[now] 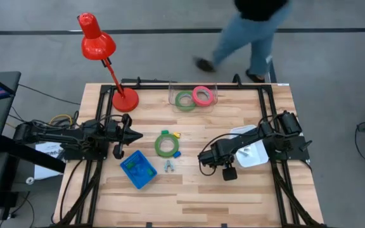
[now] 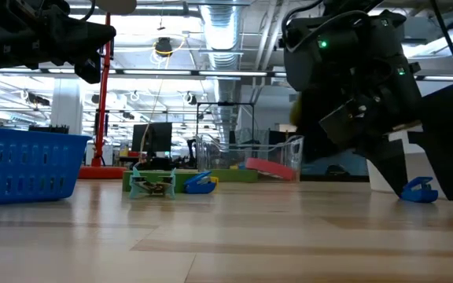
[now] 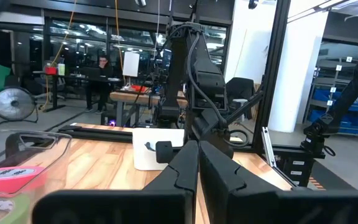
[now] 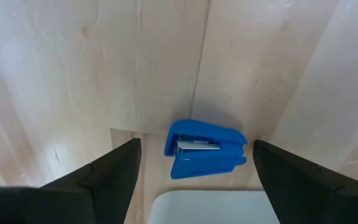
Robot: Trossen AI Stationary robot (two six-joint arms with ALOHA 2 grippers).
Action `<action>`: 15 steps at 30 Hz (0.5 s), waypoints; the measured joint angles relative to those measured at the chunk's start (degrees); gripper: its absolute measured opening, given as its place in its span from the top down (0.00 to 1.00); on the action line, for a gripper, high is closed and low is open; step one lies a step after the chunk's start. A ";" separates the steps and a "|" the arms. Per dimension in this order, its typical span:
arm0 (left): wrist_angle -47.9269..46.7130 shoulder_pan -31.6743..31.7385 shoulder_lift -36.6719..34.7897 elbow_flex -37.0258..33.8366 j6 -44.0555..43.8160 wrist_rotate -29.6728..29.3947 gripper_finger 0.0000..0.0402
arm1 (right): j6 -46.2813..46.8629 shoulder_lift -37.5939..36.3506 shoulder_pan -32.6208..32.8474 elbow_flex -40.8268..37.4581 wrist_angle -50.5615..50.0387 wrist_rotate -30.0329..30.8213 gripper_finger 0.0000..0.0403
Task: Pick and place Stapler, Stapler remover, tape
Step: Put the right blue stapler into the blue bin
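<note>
Table: wooden table point(image 1: 233, 190) with a black frame, both arms reaching in from its sides.
Lamp: red desk lamp point(image 1: 100, 44) at the far left corner, its round base point(image 1: 125, 99) on the wood.
Person: legs in jeans point(image 1: 246, 31) cross the floor beyond the far edge.
Left arm: left gripper point(image 1: 132, 135) held above the table at the left side, fingers clenched together on nothing; the left wrist view shows the two fingers pressed shut.
Right arm: right gripper point(image 4: 194, 155) pointed down at the table right of centre, jaws spread wide with the stapler ungripped between the pads.
White tray: white tray point(image 1: 253, 152) just beside the right gripper, partly under the arm.
Clear bin: clear bin point(image 1: 173, 95) at the far edge, middle.
Blue basket: blue basket point(image 1: 138, 170) near the left gripper, on the front left part.
Tape: green tape ring point(image 1: 184, 100) and pink-red tape ring point(image 1: 202, 95) lie in the clear bin; a second green ring point(image 1: 166, 145) lies on the wood at centre.
Stapler: small blue stapler point(image 4: 205, 148) on the wood, directly between the right gripper's open fingers, untouched, just beside the tray's edge.
Small pieces: a pale bluish clip-like piece point(image 1: 169, 166) in front of the centre ring; a blue piece point(image 1: 177, 154) and a yellow piece point(image 1: 177, 134) touching the ring's edge; what they are I cannot tell.
</note>
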 joint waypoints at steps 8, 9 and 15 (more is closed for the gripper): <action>0.00 -0.01 0.01 0.00 0.01 0.00 0.98 | 0.07 0.00 0.00 -0.02 0.09 0.15 0.26; 0.00 -0.01 0.01 0.00 0.01 0.00 0.98 | 0.09 0.00 0.00 -0.02 0.09 0.18 0.27; 0.00 0.00 0.01 0.00 0.01 0.00 0.98 | -0.04 0.00 -0.02 -0.02 0.30 0.38 0.37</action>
